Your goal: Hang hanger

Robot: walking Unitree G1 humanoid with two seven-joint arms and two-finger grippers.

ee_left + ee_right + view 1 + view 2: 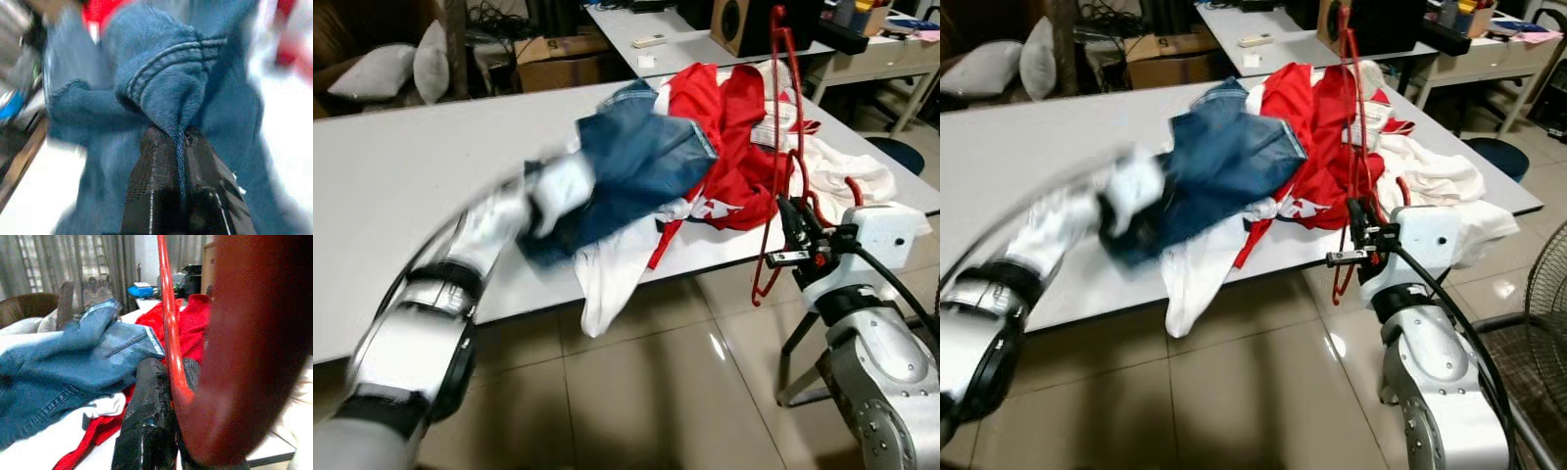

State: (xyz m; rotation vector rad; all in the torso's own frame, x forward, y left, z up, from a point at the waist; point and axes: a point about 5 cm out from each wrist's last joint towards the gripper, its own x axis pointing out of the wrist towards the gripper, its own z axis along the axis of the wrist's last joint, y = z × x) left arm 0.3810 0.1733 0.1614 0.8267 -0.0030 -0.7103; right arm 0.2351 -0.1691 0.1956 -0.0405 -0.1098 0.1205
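Note:
A red wire hanger [783, 127] stands nearly upright at the table's right front edge, with my right gripper [795, 227] shut on its lower part; its bar [168, 318] runs between the black fingers [146, 421]. A blue denim garment [636, 166] lies on the pile of red [729, 147] and white clothes [607, 274]. My left gripper [548, 201], blurred by motion, is at the denim's near edge and is shut on a fold of it [178, 142].
The white table [401, 176] extends left of the pile. A white cloth hangs over its front edge. A second table [656, 39] with a speaker [744, 22], boxes and cushions stand behind. A fan [1542, 294] is at the right on the tiled floor.

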